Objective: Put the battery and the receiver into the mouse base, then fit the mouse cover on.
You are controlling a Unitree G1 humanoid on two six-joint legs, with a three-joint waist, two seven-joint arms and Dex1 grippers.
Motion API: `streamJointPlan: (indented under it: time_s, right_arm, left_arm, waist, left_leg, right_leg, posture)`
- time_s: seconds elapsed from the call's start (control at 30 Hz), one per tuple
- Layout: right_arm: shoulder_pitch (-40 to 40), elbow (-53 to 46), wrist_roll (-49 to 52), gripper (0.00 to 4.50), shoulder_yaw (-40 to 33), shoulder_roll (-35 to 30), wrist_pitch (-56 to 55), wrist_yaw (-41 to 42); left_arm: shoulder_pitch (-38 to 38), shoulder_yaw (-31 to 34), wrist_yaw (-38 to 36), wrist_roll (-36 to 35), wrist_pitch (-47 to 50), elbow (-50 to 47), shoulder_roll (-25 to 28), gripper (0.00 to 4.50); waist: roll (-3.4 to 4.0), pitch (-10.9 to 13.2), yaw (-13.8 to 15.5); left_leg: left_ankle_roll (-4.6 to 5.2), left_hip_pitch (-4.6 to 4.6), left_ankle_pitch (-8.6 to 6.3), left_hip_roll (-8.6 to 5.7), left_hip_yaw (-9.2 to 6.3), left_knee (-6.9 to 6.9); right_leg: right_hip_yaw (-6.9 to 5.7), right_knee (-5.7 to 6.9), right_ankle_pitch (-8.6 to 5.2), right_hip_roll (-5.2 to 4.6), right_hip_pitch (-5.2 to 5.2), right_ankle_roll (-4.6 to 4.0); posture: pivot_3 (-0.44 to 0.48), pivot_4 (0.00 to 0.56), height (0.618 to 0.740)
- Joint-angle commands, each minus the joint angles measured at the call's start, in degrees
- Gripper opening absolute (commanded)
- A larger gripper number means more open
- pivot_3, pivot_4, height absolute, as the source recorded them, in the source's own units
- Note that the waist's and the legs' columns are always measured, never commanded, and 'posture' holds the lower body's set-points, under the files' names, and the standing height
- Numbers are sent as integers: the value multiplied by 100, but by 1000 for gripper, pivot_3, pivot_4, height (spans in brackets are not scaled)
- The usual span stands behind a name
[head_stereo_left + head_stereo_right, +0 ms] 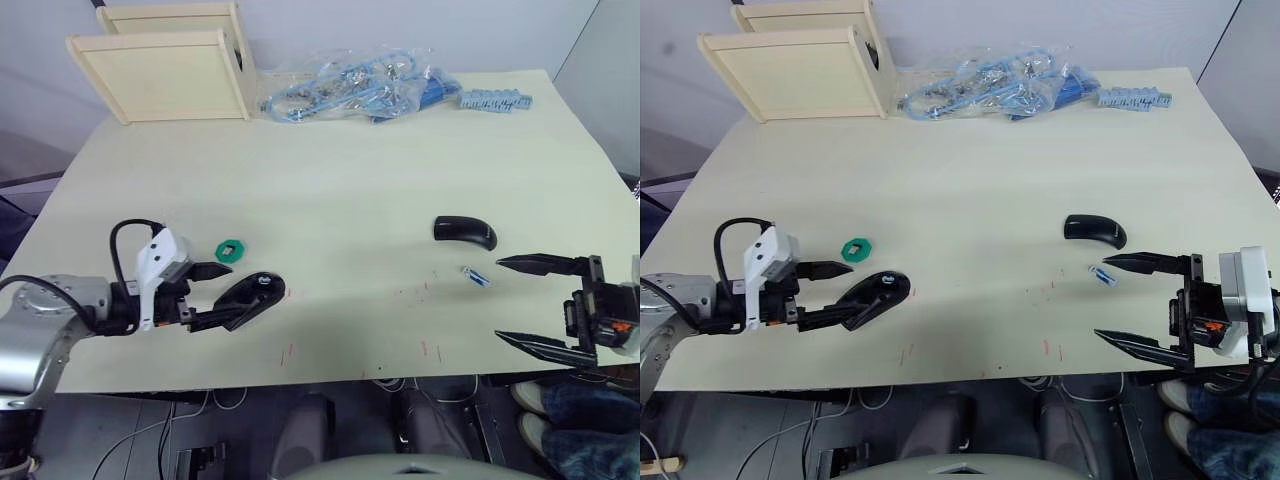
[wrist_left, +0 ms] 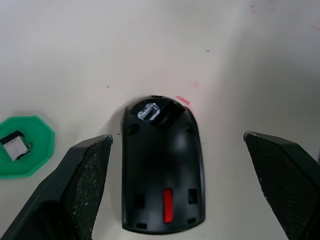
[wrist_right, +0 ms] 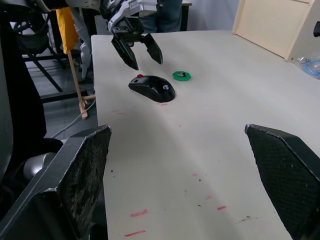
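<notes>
The mouse base [image 1: 252, 294] lies near the table's front left, black with a red part [image 2: 168, 205] showing. My left gripper [image 1: 222, 296] is open around it, one finger close to its side, the other well clear. Just behind sits a green disc [image 2: 27, 146] carrying a small metal-ended stub, apparently the receiver [image 2: 14, 146]. At the right the glossy black mouse cover [image 1: 465, 231] rests on the table, with the blue-banded battery [image 1: 476, 275] a little in front of it. My right gripper [image 1: 497, 299] is open and empty, its far fingertip just right of the battery.
A wooden box [image 1: 165, 65] stands at the back left. Plastic bags of blue parts [image 1: 350, 85] and loose blue pieces [image 1: 495, 98] lie along the back. Red marks dot the front of the table. A person's legs [image 1: 585, 420] are beyond the front right corner.
</notes>
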Motion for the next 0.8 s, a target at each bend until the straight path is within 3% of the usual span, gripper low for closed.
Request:
streamJointPlan:
  time_s: [0.03,0.8]
  right_arm:
    - [79,-247,157,4483,-224,23,-34,-66]
    - [931,-436,-68,4483,-363,458,-527,-114]
  left_arm:
    - [-78,-114,149,174,-54,-215,-35,4500]
    - [311,-361,427,1010,-975,161,-582,4500]
  waist:
    - [-1,0,4]
    - [-1,0,11]
  left_leg:
    - [0,-2,0,0,-1,0]
    - [0,0,0,0,-1,0]
  right_leg:
    - [-1,-1,0,0,0,0]
    - [-1,0,0,-1,0,0]
  posture:
    - [0,150,740]
    - [0,150,740]
